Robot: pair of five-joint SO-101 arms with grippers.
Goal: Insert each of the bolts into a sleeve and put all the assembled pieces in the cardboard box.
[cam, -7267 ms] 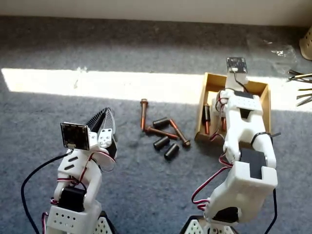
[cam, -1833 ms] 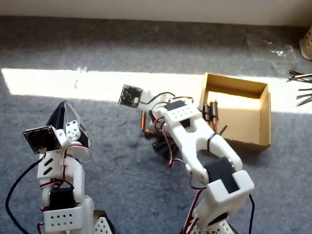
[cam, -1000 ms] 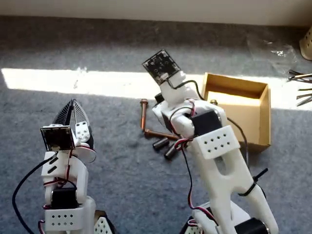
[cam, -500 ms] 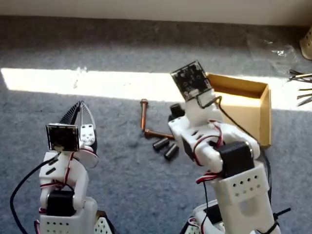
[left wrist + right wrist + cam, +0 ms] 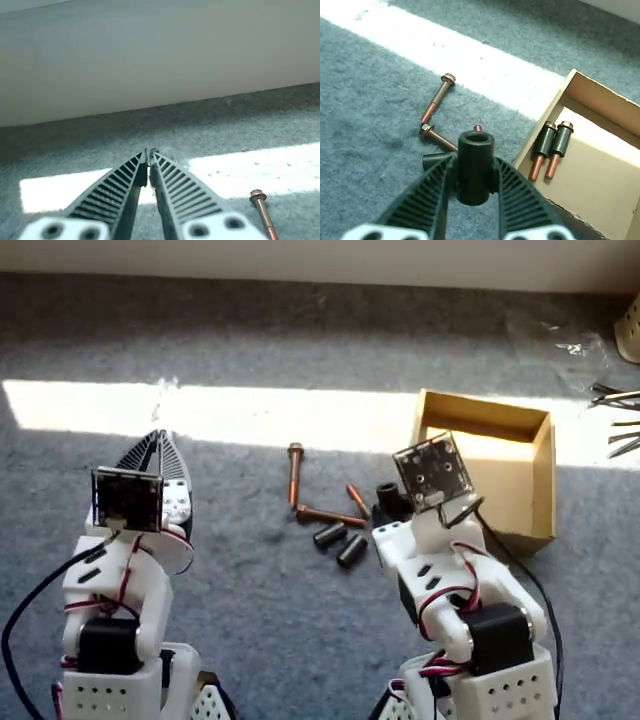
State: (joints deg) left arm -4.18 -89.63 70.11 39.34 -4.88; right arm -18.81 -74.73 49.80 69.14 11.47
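The left gripper [image 5: 158,437], closed tip to tip and empty, hangs over grey carpet [image 5: 250,620]. Three loose bolts [image 5: 295,475] and two sleeves [image 5: 351,550] lie at centre. Just beside them, the right gripper [image 5: 475,164] clamps a black sleeve [image 5: 476,145] upright. Two assembled pieces [image 5: 544,141] rest inside the cardboard box [image 5: 545,480].

No legible text or markings.
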